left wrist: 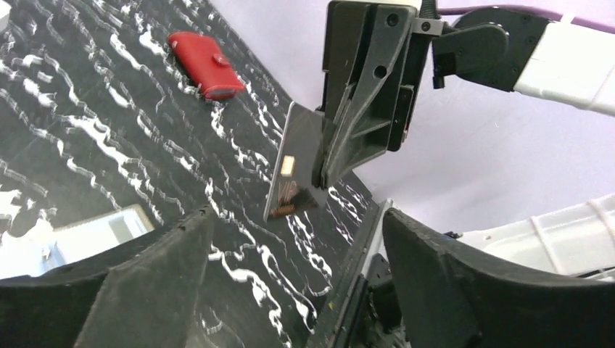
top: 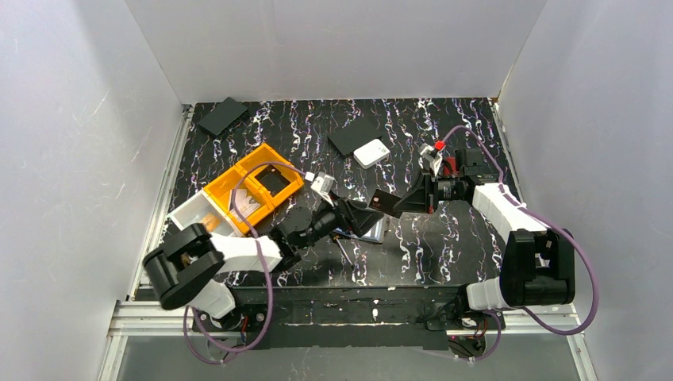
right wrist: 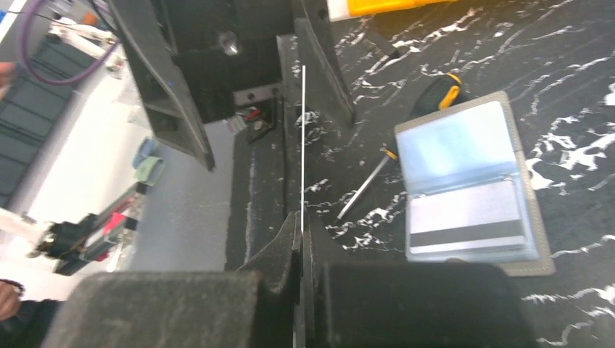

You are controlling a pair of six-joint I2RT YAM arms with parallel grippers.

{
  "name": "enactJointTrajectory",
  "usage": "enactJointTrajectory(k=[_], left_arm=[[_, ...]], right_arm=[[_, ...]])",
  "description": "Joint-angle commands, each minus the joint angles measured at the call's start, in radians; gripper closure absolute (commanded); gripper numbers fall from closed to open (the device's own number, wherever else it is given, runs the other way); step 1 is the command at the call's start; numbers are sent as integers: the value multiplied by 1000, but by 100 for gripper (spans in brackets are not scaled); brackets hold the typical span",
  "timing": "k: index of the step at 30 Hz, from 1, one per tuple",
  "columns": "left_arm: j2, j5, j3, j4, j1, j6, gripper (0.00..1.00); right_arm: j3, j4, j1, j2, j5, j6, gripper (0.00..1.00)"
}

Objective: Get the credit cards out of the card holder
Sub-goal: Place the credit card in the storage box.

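The card holder (right wrist: pixel 471 188) lies open on the table, taupe outside, pale blue inside. A grey credit card with a black stripe (right wrist: pixel 468 221) sits in its lower pocket and the upper one (right wrist: pixel 457 145) is empty. My right gripper (right wrist: pixel 301 225) is shut on another credit card (right wrist: pixel 303 138), seen edge-on here and held above the table. That card (left wrist: pixel 294 163) shows a chip in the left wrist view. My left gripper (left wrist: pixel 304 290) is open and empty, with its jaws to either side of the held card. From above, both grippers (top: pixel 361 216) (top: pixel 397 205) meet over the holder (top: pixel 373 231).
A black and yellow screwdriver (right wrist: pixel 391 145) lies next to the holder. A red wallet (left wrist: pixel 207 64) lies further off. An orange bin (top: pixel 250 186) stands at the left. A white square box (top: pixel 371 152) and two flat black rectangles (top: pixel 222 115) (top: pixel 355 135) lie at the back.
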Motion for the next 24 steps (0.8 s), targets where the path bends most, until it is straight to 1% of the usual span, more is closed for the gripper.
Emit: enactJointTrajectory(k=[1,2,5,7,9,11,13,16,21,23,24], left_arm=[[-220,66,-10,-318,58,65,6],[-268,123,6,-429,85,87,2],[-372,347,90,-742,206,166,2],[-402,482,162,-906,274,235,2],[-396,601,268,-1086,310,355,2],[-356,650,415,-1314,313,538,2],[-301,716,501,-1442,312,660,2],[-251,776,557,-1467,302,755,4],[-182,667,603,-1430,193,853,5],[-151,626,618,-1414,157,879,7],[-136,623,625,-1400,148,884,11]], right_arm=[[10,-4,-4,-61,104,-62,99],[26,-72,-3,-63,135,-132,99],[79,-271,0,-37,178,-341,99],[112,-405,6,-6,193,-457,99],[144,-512,20,27,205,-576,99],[167,-594,36,61,211,-682,99],[183,-644,54,81,220,-739,99],[185,-658,72,90,232,-756,99],[187,-665,87,97,237,-764,99],[189,-676,93,102,240,-776,99],[191,-683,97,105,240,-781,99]])
